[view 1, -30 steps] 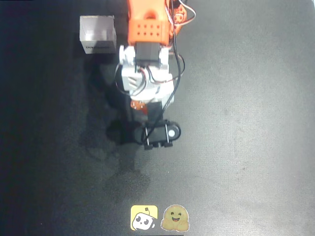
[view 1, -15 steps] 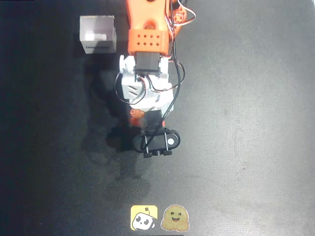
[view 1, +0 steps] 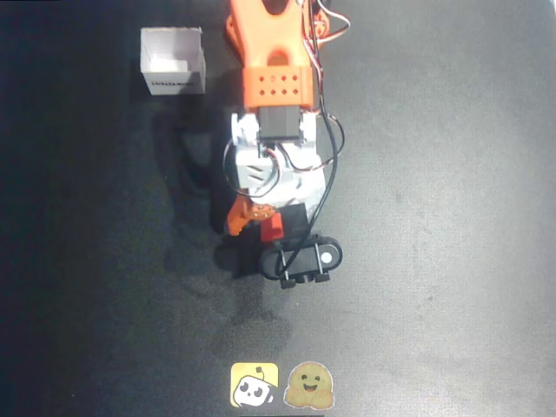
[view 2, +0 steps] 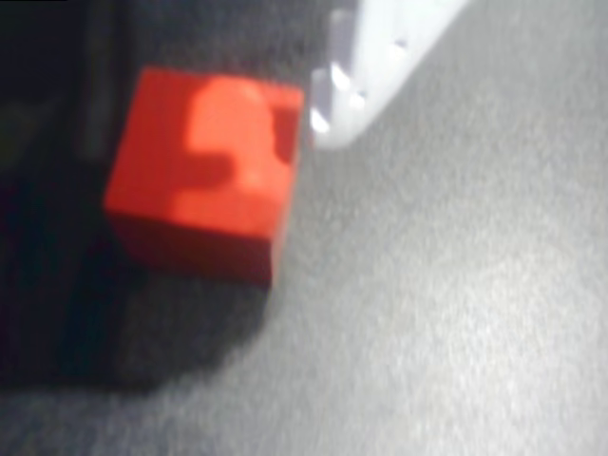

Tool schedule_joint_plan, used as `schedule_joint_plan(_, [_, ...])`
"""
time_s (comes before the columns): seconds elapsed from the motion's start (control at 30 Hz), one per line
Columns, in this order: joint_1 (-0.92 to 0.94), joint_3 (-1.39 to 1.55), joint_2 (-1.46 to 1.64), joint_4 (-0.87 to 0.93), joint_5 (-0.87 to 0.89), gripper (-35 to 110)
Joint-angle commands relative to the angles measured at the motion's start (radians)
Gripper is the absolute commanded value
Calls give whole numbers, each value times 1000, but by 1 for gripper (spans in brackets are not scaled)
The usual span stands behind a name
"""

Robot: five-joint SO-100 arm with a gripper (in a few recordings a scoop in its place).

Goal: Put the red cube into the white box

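Arm swings right and down onto the red cube.
Compared with a second ago, the jaws now straddle the cube on the tabletop, parted, not gripping; white box waits well apart.

We see a small bright red-orange matte cube on a dark grey speckled table, a white cardboard box with dark print, and an orange-and-white arm with black cables.
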Motion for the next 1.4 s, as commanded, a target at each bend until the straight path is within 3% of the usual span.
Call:
schedule_joint_plan(0.0, [-12,9,-2,-34,5,31])
schedule_joint_plan(0.37, [-5,20,-69,-87,5,29])
schedule_joint_plan(0.73, [-3,101,-114,-196,5,0])
schedule_joint_plan(1.03, [9,104,-98,-183,26,0])
schedule_joint_plan(1.17, [48,67,-29,-69,31,0])
schedule_joint_plan(1.37, [135,-163,61,314,107,0])
